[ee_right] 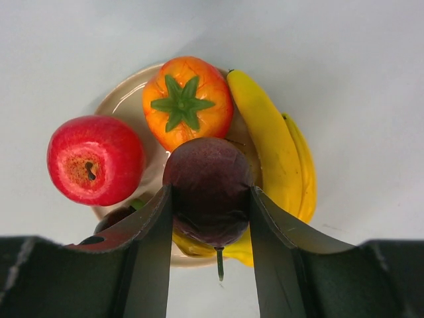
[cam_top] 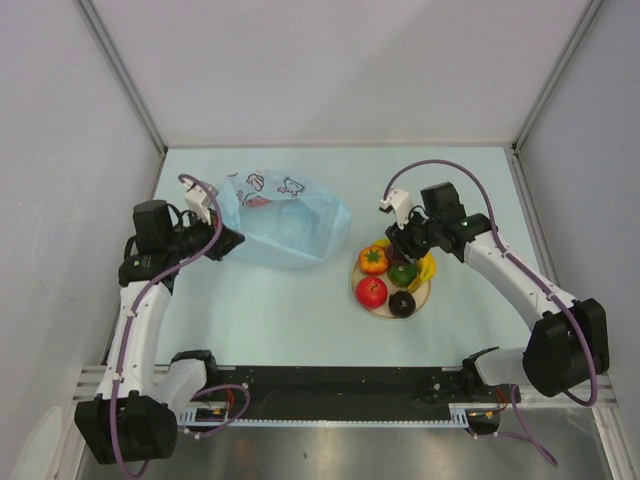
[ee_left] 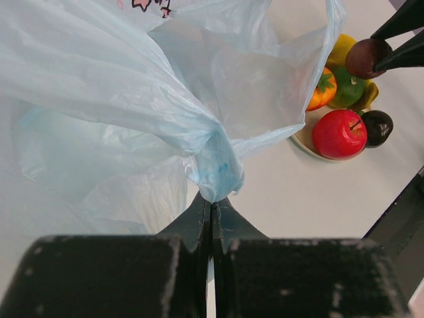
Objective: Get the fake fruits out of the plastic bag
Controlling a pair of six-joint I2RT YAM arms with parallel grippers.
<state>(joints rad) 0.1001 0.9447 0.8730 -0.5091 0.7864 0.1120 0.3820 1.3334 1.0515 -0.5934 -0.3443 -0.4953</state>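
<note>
Left gripper (ee_left: pixel 212 199) — clenching on bunched bag (ee_left: pixel 132 99) edge, at left.
Right gripper (ee_right: pixel 211 193) — grasping maroon fruit (ee_right: pixel 207 169), hanging over plate (ee_right: pixel 122 99), right of bag.
Apple (ee_right: pixel 96 159), orange one (ee_right: pixel 187 99), banana (ee_right: pixel 265 132), green one (ee_left: pixel 348 91) lying there.
Risk: plate crowding; a released fruit is probably rolling off or knocking neighbours.

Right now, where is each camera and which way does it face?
Top external: overhead, behind, looking down on the table; left arm, right arm show.
Left wrist: behind the left gripper, facing the plastic bag it pinches; shut fingers show.
Right wrist: above the plate, looking down; right gripper holds a maroon fruit.
Shared: red apple in all three.
</note>
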